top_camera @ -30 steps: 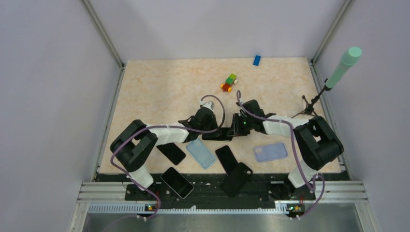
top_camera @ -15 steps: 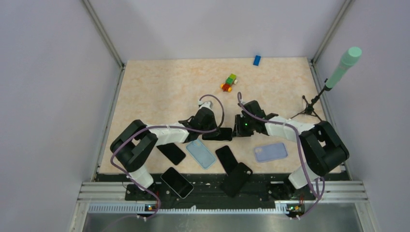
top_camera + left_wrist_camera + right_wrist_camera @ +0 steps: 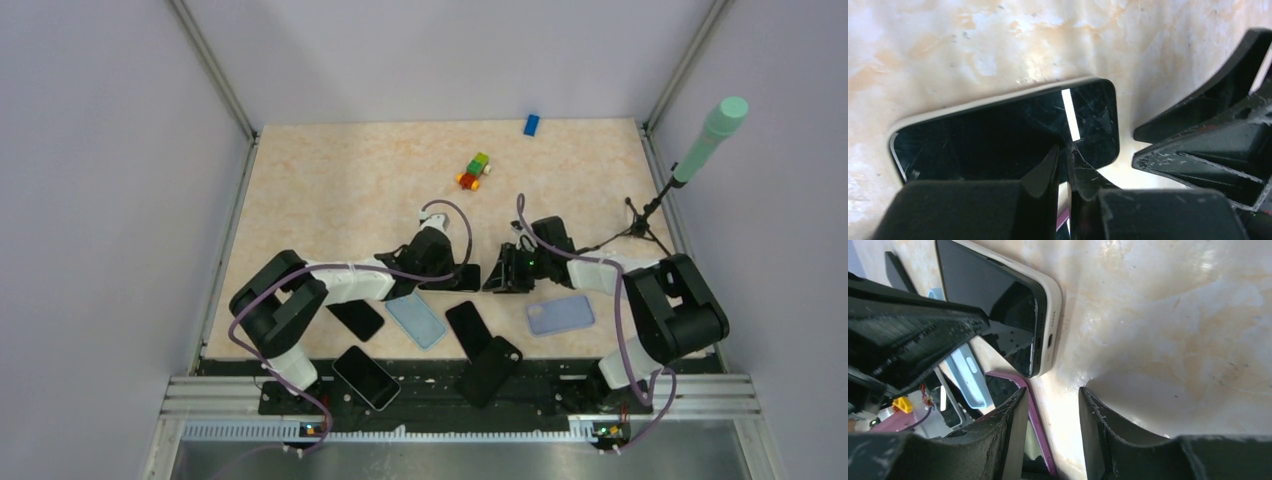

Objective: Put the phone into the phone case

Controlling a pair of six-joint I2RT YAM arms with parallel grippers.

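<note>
1. The flat, black-glass phone [image 3: 998, 125] lies screen-up on the marbled beige tabletop [image 3: 973, 35], between the two arms. A thick white rim [image 3: 1054, 310] with a port cut-out wraps its edge. It looks like a case already around the phone, though I cannot be sure.
2. The left pincer [image 3: 1064, 150] is clenched almost tight, with nothing between its fingers. Its tips appear to rest on the glass near one long edge, so it is pinning the phone rather than grasping it.
3. The right pincer [image 3: 1050, 392] is released, its fingers apart and empty. It sits just beside the phone's short, ported end and does not seem to touch it.
4. The phone is likely a stiff, dense slab. Its glass face is slick and marks easily, so pads would probably skid across it.
5. The best hold is probably across the narrow width, on the two long edges, where the rim offers friction. For seating the phone, downward pressure near the corners should work.
6. A sideways push could slide the phone over the smooth tabletop, so one arm should hold it down.
7. A pale blue phone case [image 3: 415, 318] and a lavender phone case [image 3: 560, 314] lie nearer the arm bases, apart from the phone.
</note>
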